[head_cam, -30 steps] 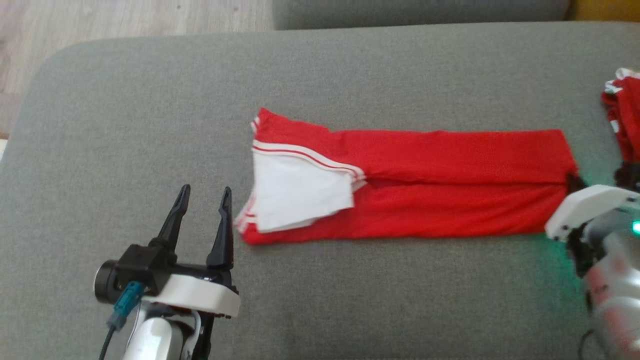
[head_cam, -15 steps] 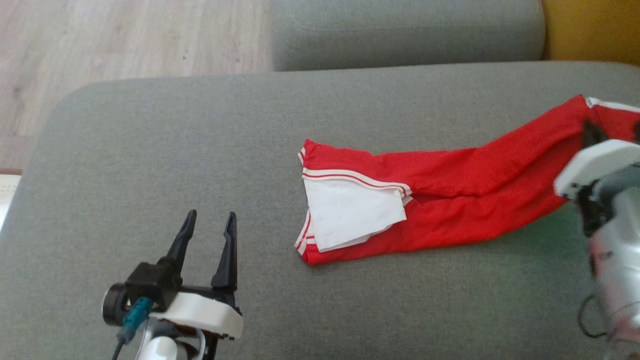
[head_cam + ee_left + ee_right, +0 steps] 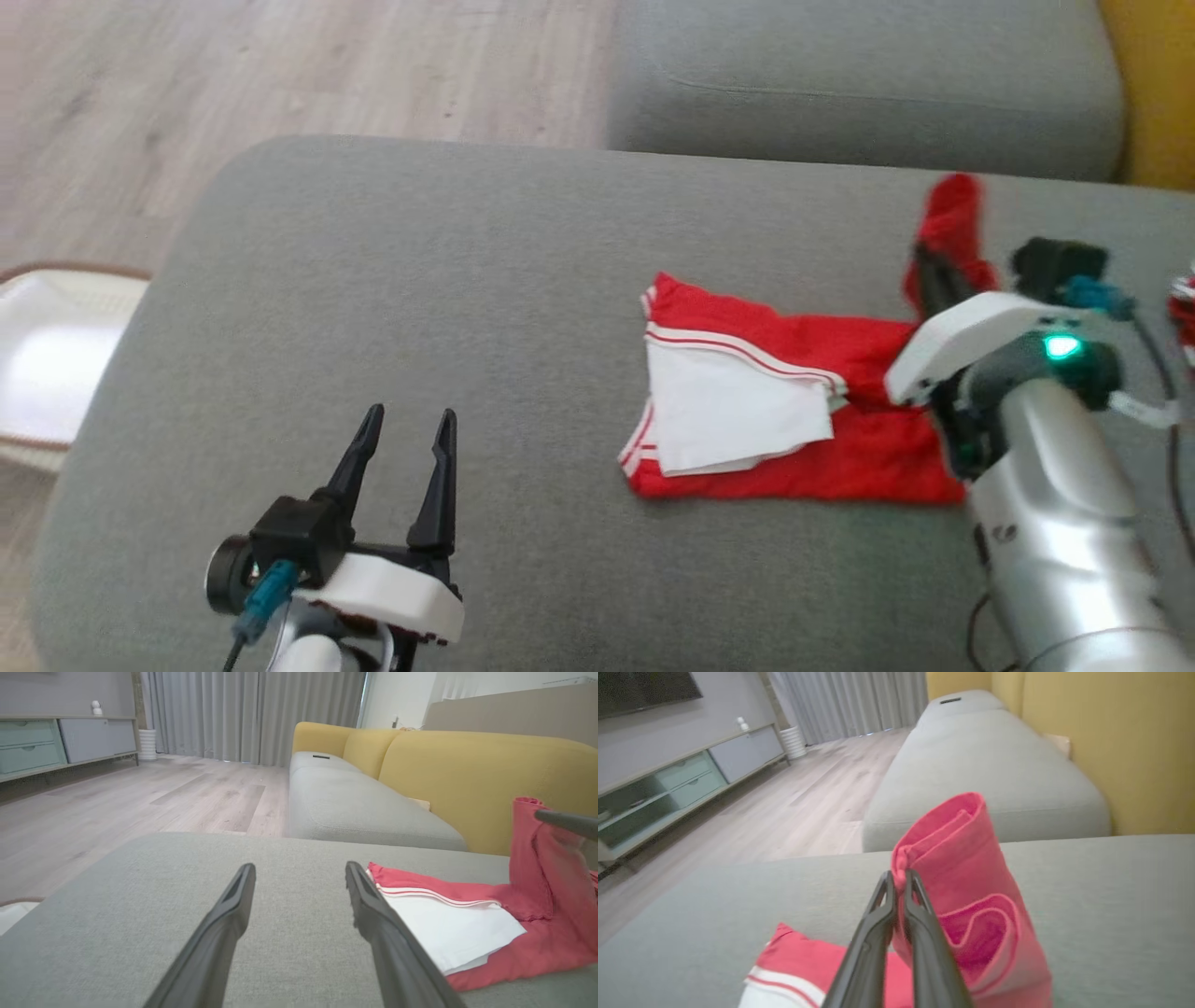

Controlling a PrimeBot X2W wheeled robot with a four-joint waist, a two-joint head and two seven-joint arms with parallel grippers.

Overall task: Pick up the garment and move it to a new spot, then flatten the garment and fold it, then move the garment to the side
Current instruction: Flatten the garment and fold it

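Observation:
The red garment (image 3: 803,439) with white sleeves and striped trim lies folded into a strip on the grey cushion (image 3: 467,308). My right gripper (image 3: 929,266) is shut on the strip's right end and holds it lifted, curling back over the rest; in the right wrist view the red cloth (image 3: 966,868) rises pinched between the closed fingers (image 3: 878,924). My left gripper (image 3: 406,425) stands open at the lower left, off the garment's white sleeve end, nothing between its fingers (image 3: 224,919). In the left wrist view the garment (image 3: 467,919) lies to the right.
A white basket (image 3: 47,364) sits on the wooden floor (image 3: 280,65) left of the cushion. A second grey seat cushion (image 3: 859,84) and the yellow sofa back (image 3: 467,770) lie beyond. Another red item (image 3: 1184,313) peeks in at the right edge.
My right gripper has raised the garment's right end and carried it leftward over the strip, which now looks much shorter. The head camera has shifted; the left gripper stays open.

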